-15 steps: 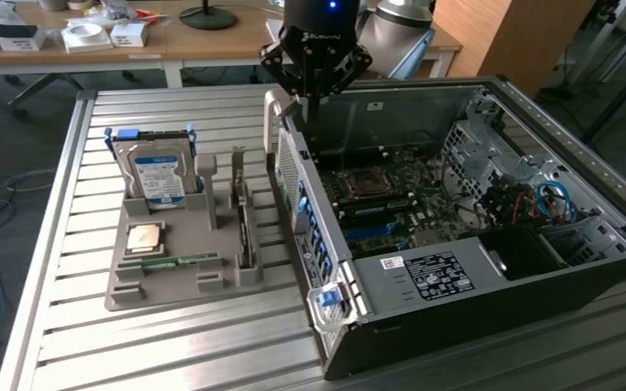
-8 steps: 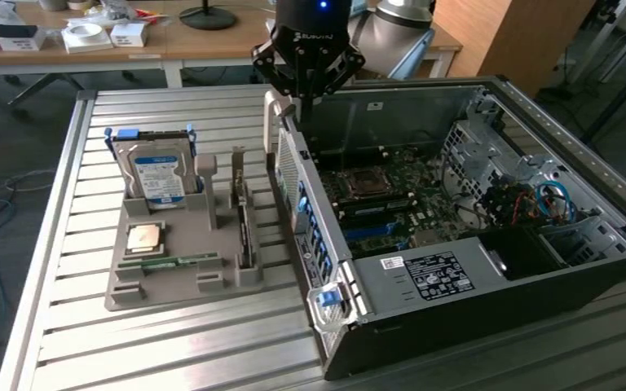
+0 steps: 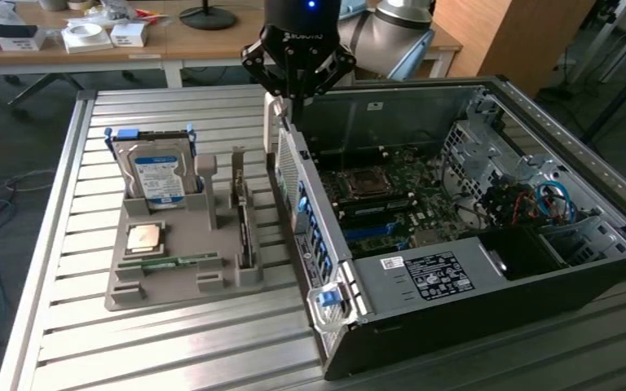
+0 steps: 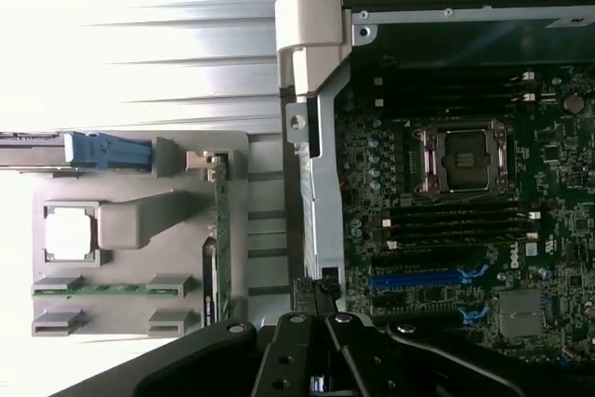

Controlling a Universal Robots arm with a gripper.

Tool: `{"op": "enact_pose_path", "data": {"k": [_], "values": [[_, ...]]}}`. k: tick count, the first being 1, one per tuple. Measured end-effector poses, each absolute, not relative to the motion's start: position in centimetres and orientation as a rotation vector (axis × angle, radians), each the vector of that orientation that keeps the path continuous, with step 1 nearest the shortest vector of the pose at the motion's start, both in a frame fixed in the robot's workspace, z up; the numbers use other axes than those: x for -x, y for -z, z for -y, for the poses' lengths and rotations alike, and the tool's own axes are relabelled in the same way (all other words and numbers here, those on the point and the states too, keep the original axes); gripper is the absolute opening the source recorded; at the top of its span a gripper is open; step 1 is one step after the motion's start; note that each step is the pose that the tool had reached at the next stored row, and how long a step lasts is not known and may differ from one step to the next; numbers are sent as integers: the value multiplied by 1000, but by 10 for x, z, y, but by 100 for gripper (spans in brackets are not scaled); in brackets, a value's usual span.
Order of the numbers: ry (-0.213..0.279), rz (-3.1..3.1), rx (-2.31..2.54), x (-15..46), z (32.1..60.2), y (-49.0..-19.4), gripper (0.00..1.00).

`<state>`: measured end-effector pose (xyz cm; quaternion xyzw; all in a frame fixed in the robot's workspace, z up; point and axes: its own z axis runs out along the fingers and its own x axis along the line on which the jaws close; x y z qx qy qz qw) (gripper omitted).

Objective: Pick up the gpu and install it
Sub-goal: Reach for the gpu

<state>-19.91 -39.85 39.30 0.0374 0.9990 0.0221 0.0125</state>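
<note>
The grey holder (image 3: 172,244) on the worktop (image 3: 95,342) holds the gpu (image 3: 244,232) upright on its edge in a slot. To the exterior view's right of it, the gripper (image 3: 297,96) hangs over the computer case (image 3: 400,285) wall, fingers clenched, empty. The card seems light, stiff, fragile: better take its upper edge.

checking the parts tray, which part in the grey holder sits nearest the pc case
The gpu: the thin dark card standing on edge beside the case; hard drive, square chip and memory stick sit farther off.

Dark gpu (image 3: 244,232), grey tray (image 3: 182,230), green memory stick (image 3: 172,261)
</note>
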Motion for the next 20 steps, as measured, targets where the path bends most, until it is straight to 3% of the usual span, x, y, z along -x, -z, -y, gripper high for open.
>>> {"op": "enact_pose_path", "data": {"k": [20], "values": [[-69,-3114,-117,243,398,-392,11]]}}
